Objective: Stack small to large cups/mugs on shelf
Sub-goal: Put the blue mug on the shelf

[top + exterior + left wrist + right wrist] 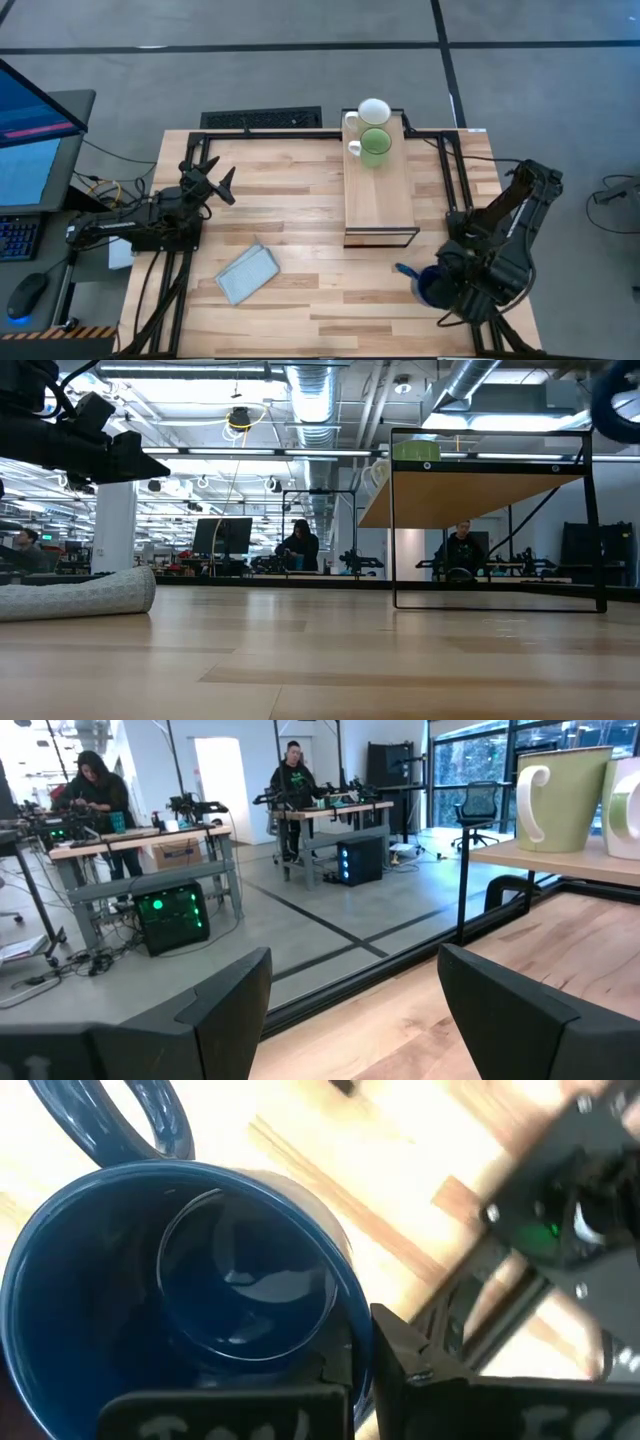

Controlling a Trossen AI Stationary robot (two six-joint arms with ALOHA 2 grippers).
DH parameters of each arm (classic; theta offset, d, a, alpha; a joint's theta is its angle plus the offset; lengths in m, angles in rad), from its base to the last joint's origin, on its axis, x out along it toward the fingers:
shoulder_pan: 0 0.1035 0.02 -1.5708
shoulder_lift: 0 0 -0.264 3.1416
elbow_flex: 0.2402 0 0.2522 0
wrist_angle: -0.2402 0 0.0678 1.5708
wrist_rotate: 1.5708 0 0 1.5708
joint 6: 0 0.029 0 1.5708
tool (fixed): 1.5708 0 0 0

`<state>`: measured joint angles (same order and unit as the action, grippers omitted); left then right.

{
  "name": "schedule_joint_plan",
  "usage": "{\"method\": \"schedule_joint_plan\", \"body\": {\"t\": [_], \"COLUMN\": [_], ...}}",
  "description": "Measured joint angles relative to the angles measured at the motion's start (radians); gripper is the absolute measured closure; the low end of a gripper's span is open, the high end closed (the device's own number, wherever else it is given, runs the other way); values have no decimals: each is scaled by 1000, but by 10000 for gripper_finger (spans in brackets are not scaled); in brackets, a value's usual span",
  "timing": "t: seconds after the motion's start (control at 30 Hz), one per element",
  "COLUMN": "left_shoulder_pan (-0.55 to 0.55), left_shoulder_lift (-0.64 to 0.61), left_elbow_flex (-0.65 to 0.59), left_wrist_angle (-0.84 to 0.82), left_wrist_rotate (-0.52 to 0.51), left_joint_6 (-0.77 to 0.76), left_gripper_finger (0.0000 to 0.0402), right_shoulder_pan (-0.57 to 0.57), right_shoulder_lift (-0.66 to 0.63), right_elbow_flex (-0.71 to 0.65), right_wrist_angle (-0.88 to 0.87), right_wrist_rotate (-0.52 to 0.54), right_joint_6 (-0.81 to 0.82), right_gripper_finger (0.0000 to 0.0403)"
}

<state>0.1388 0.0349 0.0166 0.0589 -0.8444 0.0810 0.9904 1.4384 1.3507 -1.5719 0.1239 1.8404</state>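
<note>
The white mug and the light green mug stand side by side on the far end of the light-wood shelf. Both also show in the left wrist view, green and white. My right gripper is shut on the dark blue mug, near the table's right front and nearer than the shelf's open end. My left gripper is open and empty above the table's left side, its fingers spread. My right gripper holds the blue mug by its rim wall, on the side away from the handle. One finger is inside the mug and one is outside. The fingers come from above, pointing down. The mug is lifted clear of the table, mouth up.
A folded grey-blue cloth lies flat on the table's near left. A black frame runs beside the shelf. The near half of the shelf top is bare. People stand at workbenches in the room beyond the table.
</note>
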Motion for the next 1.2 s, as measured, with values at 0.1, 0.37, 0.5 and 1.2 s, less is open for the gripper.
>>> {"method": "schedule_joint_plan", "body": {"t": [0.1, 0.37, 0.5, 1.2], "left_shoulder_pan": [0, 0, 0, 0], "left_shoulder_lift": [0, 0, 0, 0], "left_elbow_flex": [0, 0, -1, -1], "left_wrist_angle": [0, 0, 0, 0], "left_wrist_rotate": [0, 0, 0, 1], "left_joint_6": [-12, -37, -37, -37], "left_gripper_finger": [124, 124, 124, 124], "right_shoulder_pan": [-40, -184, -274, -850], "right_shoulder_lift": [0, 0, 0, 0], "right_elbow_flex": [25, 102, 149, 417], "right_wrist_angle": [-1, -1, -1, 0], "right_wrist_rotate": [58, 189, 233, 333], "right_joint_6": [-92, -394, -570, -1389], "right_gripper_finger": [377, 377, 377, 377]}}
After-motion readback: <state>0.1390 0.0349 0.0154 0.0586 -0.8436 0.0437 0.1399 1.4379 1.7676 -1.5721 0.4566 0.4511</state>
